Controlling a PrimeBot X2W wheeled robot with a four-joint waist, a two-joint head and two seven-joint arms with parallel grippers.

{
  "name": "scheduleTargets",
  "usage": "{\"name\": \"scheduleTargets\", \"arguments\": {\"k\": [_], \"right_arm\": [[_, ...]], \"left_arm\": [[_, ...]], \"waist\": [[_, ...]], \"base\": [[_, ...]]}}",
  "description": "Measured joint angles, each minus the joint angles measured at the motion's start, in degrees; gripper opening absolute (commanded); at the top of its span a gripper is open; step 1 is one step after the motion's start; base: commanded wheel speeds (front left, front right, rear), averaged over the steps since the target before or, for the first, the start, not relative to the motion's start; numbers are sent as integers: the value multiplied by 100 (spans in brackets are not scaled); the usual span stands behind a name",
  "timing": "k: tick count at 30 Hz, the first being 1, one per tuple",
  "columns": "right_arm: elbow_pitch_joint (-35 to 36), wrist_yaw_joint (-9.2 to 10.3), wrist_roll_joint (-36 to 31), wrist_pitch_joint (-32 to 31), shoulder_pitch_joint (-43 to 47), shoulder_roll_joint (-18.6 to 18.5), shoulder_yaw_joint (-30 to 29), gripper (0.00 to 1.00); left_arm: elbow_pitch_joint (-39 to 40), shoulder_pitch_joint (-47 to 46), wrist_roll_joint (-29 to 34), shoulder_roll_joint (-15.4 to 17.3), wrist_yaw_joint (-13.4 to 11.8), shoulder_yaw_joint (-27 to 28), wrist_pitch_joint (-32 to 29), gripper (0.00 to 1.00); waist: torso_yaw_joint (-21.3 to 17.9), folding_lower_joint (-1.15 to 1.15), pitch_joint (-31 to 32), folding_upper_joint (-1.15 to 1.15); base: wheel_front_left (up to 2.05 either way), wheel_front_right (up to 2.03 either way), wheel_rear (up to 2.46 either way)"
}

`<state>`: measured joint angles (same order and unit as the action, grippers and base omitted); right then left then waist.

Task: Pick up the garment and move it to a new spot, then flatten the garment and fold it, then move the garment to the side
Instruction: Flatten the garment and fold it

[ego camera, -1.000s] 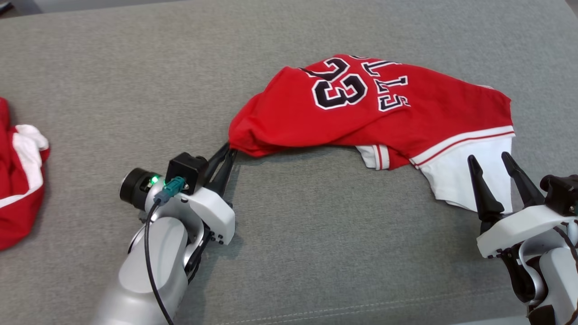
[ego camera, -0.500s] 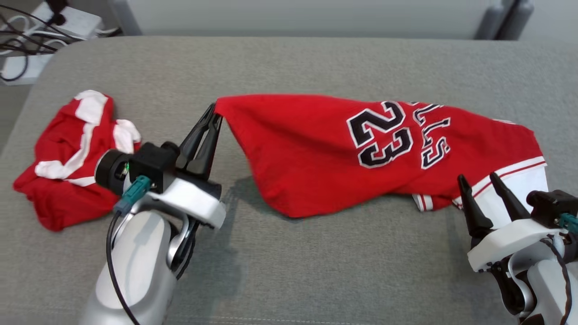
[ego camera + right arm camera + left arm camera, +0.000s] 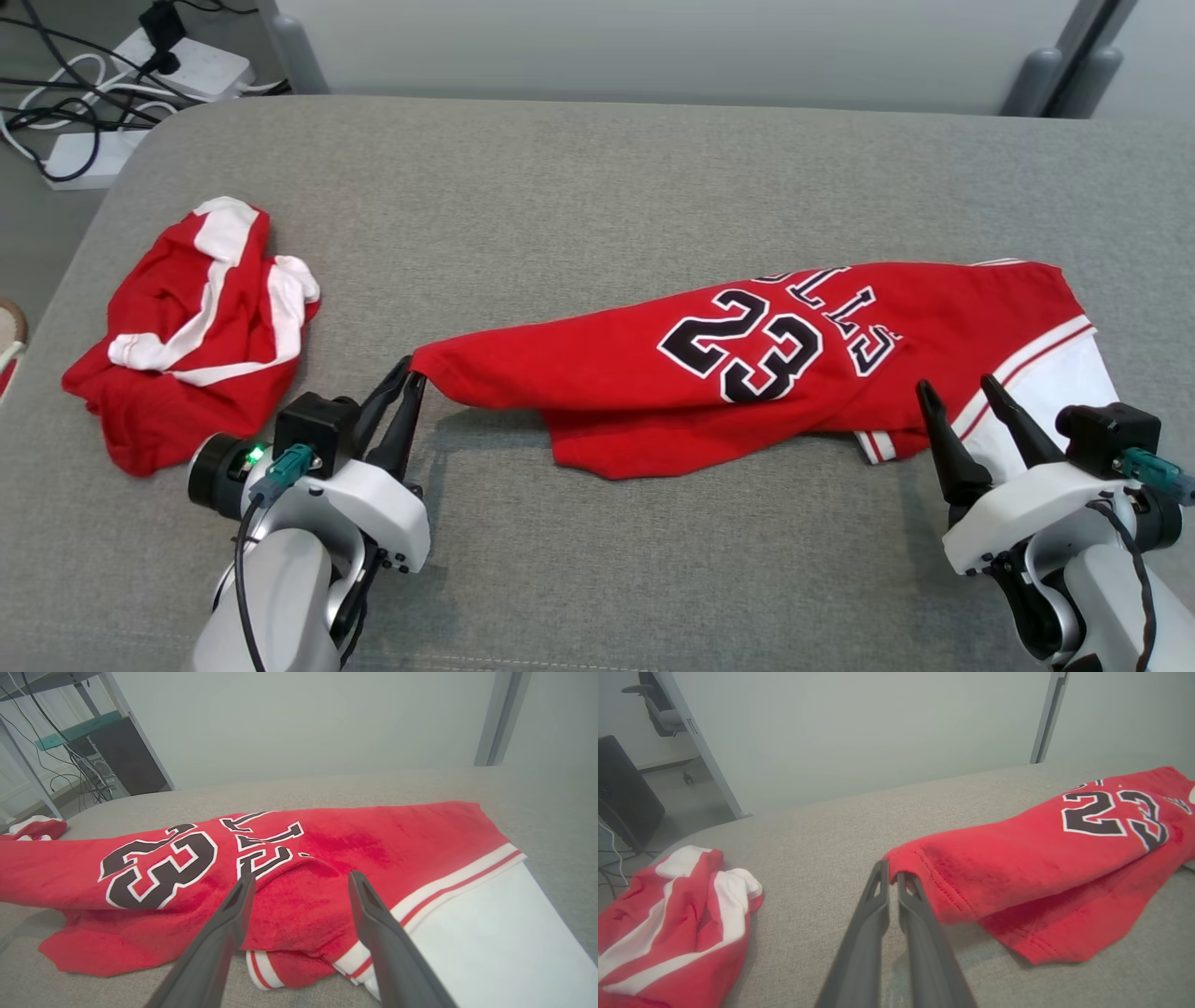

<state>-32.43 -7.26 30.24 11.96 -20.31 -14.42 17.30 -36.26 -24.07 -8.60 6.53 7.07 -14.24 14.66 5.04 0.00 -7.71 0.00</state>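
Red jersey with black number 23 (image 3: 597,373) lying on grey fabric surface (image 3: 597,187), one corner pinched in the clenched fingers of the left gripper (image 3: 411,373), fingers of the right gripper (image 3: 955,385) spread apart, empty, near its white-striped edge

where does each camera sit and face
Head view: on the head, down at the grey fabric surface and red number-23 jersey; left gripper pinches its corner, right gripper open.
Left wrist view: left arm, facing that corner along shut fingers.
Right wrist view: right arm, facing the jersey's white end between spread fingers.
Wrist views share the 23.
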Motion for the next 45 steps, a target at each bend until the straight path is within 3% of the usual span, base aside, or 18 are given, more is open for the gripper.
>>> {"name": "scheduleTargets", "arguments": {"k": [2, 8, 11, 15, 19, 22, 35, 36, 37, 38, 40, 45], "right_arm": [[-8, 0, 5, 0, -46, 8, 14, 100], [-96, 0, 67, 22, -51, 25, 33, 100], [-149, 0, 68, 26, -51, 27, 35, 100], [-167, 0, 110, 44, -52, 57, 36, 100], [-186, 0, 112, 71, -58, 122, 51, 100], [-196, 0, 120, 101, -70, 129, 125, 100], [-179, 0, 162, 101, -297, 129, 181, 100], [-178, 0, 166, 101, -298, 131, 174, 100], [-178, 0, 166, 101, -298, 131, 174, 100], [-176, 0, 170, 101, -299, 130, 169, 100], [-171, 0, 171, 101, -304, 130, 157, 100], [-169, 0, 209, 118, -326, 134, 140, 100]], "left_arm": [[-108, -7, 1, 2, -25, 71, 0, 100], [189, -238, 36, 1, -420, 510, 0, 100], [411, -238, 60, -30, -355, 514, 0, 100], [602, -88, 299, -154, -48, -226, 1, 100], [528, 354, 298, -353, 21, -1132, 0, 100], [327, 431, 200, -309, 41, -1606, 0, 100], [-937, -280, 108, -144, 42, -1809, 0, 100], [-1085, -349, 110, -141, 42, -1837, -1, 98], [-1085, -349, 110, -141, 42, -1837, -1, 86], [-1218, -410, 109, -136, 42, -1878, 3, 64], [-1421, -562, 70, -147, 42, -2008, 53, 0], [-1312, -730, -669, -148, 41, -2366, 22, 0]], "waist": [[-72, 0, -14, 0], [-255, 0, -98, 0], [-299, 0, -155, 0], [-312, 0, -190, 0], [-310, 0, -192, 0], [-322, 0, -207, 0], [-820, 0, -517, 0], [-860, 0, -546, 0], [-860, 0, -546, 0], [-897, 0, -574, 0], [-950, 0, -617, 0], [-937, 0, -622, 0]], "base": [[0, 0, 0], [0, 0, 0], [0, 0, 0], [0, 0, 0], [0, 0, 0], [0, 0, 0], [0, 0, 0], [0, 0, 0], [0, 0, 0], [0, 0, 0], [0, 0, 0], [0, 0, 0]]}}
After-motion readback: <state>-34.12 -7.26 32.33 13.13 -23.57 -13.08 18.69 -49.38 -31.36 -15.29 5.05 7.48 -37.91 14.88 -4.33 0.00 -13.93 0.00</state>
